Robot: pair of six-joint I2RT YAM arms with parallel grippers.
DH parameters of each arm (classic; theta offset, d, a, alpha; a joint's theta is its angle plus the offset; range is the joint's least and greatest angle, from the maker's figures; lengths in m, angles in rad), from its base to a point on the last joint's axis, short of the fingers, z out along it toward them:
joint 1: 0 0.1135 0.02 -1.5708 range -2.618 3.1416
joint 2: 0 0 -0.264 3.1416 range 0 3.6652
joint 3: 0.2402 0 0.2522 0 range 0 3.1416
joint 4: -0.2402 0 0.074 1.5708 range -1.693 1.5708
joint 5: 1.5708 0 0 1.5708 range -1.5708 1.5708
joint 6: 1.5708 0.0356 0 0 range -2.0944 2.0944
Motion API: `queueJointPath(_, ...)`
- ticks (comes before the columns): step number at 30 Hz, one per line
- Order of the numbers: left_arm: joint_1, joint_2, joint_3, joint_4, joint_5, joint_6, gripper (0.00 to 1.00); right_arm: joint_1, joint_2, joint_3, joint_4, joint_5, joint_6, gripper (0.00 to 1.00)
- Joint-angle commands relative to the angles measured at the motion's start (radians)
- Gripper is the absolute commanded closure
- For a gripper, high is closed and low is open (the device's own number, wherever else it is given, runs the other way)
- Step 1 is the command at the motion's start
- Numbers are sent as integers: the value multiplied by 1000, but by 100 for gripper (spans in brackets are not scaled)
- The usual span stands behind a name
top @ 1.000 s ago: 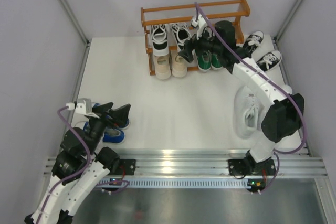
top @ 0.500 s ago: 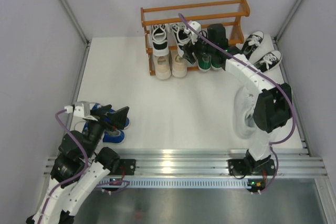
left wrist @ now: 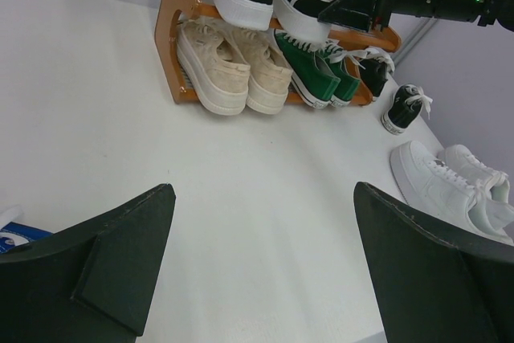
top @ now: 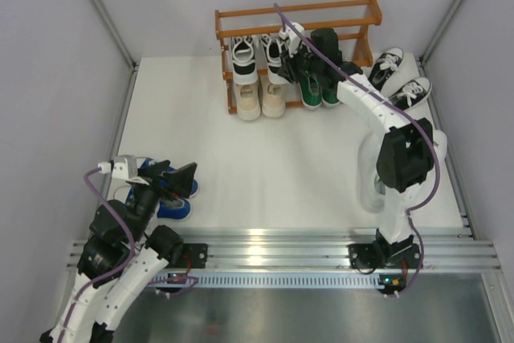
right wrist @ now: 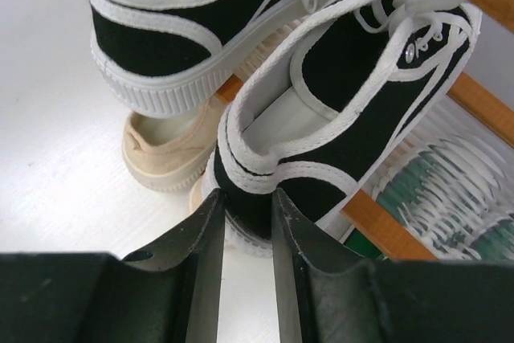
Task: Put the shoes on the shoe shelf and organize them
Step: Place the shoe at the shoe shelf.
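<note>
Left fingers (left wrist: 120,263) spread wide, right fingers (right wrist: 205,279) seemingly clamped.

Shelf (top: 297,12) top tier free. Middle tier left half blocked: right tool (right wrist: 245,198) pinches black shoe (right wrist: 337,102) heel. Bottom tier full. Right arm (top: 377,114) crosses shelf's front-right. Black pair (top: 401,79) right of shelf. Counter (top: 265,158) before shelf open.

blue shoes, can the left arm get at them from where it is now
Probably yes: the open left gripper hovers well above the blue shoes, with nothing between them.
</note>
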Motion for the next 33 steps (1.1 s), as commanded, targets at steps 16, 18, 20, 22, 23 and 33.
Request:
queueJointPath(16,0,-5,-3,1,-8,-2,2,48,76,117,87,8,202,87)
queueJointPath(18,0,-5,-3,2,-8,-1,2,66,81,125,85,34,197,87)
queueJointPath(20,2,-5,-3,1,-8,-2,2,72,89,140,78,40,196,87)
queueJointPath(22,2,-6,-1,2,-9,-4,2,75,90,145,76,42,194,85)
queueJointPath(23,0,-6,-1,2,-9,-5,2,75,89,145,74,42,196,82)
queueJointPath(33,0,8,1,-1,-8,-63,2,74,52,138,41,25,173,47)
